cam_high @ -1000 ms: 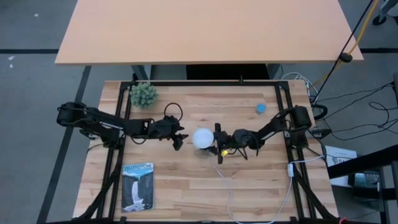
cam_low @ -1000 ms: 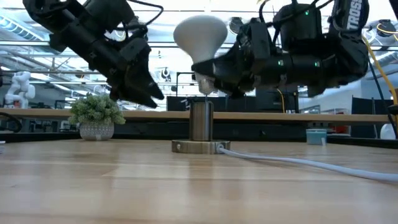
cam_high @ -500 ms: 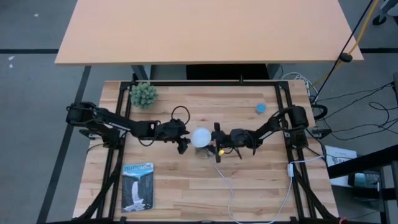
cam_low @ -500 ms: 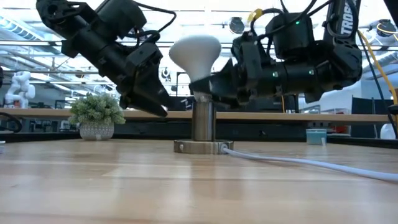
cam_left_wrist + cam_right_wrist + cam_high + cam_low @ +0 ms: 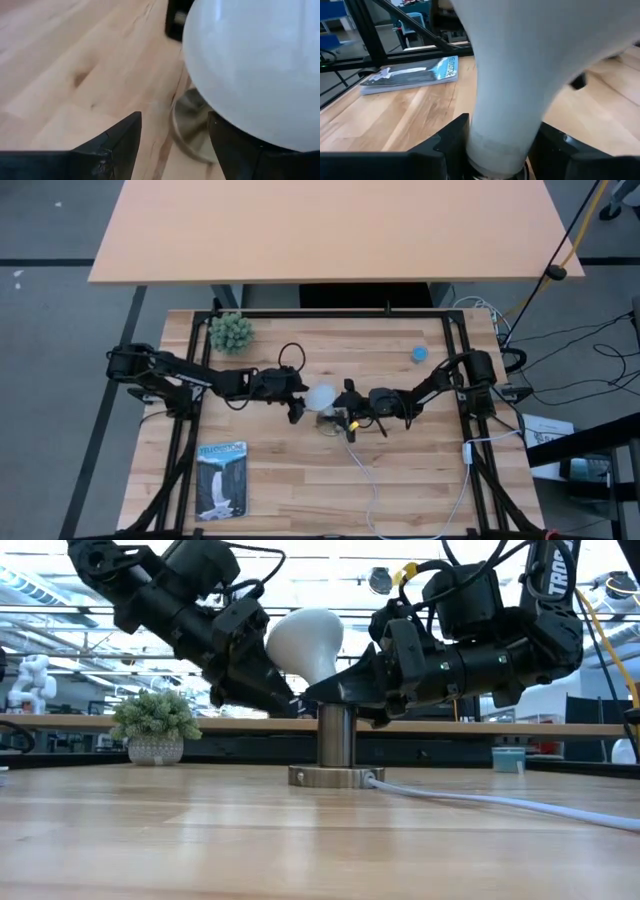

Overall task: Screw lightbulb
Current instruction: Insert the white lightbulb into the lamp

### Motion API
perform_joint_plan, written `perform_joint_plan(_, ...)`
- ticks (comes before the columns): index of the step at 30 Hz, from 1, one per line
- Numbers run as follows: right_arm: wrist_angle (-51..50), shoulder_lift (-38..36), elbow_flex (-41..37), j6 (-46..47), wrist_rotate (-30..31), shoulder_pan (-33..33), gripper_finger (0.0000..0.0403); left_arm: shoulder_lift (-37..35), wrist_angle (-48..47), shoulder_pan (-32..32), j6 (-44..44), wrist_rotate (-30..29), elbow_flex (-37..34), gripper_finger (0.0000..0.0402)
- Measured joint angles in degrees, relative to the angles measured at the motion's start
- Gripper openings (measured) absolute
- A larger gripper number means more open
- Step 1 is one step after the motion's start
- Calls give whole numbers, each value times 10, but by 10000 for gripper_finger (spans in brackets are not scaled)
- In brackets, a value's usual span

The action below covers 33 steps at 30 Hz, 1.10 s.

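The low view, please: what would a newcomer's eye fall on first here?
The white lightbulb at table centre, tilted over the upright metal socket. The right gripper pinches its neck just above the socket, while the left gripper reaches in open beside the dome. A small potted plant sits toward the far edge.

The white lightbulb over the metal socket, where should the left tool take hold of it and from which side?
Grip the small white lightbulb across its rounded dome, coming from the side facing the left tool. The right tool is clamped on the narrow neck just above the steel cylindrical socket, so only the dome is free. The bulb leans toward the left arm, and its widest part faces that arm's open fingers.
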Motion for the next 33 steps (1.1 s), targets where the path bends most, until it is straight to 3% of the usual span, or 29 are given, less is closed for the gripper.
perform_joint_plan(11,0,0,0,-60,0,0,171,0,-86,-8,57,-4,64,231)
perform_joint_plan(25,-4,-1,0,-134,2,0,171,0,-57,-30,59,-35,64,231)
perform_joint_plan(33,-9,-1,0,-99,4,0,171,0,-55,-29,57,-36,64,231)
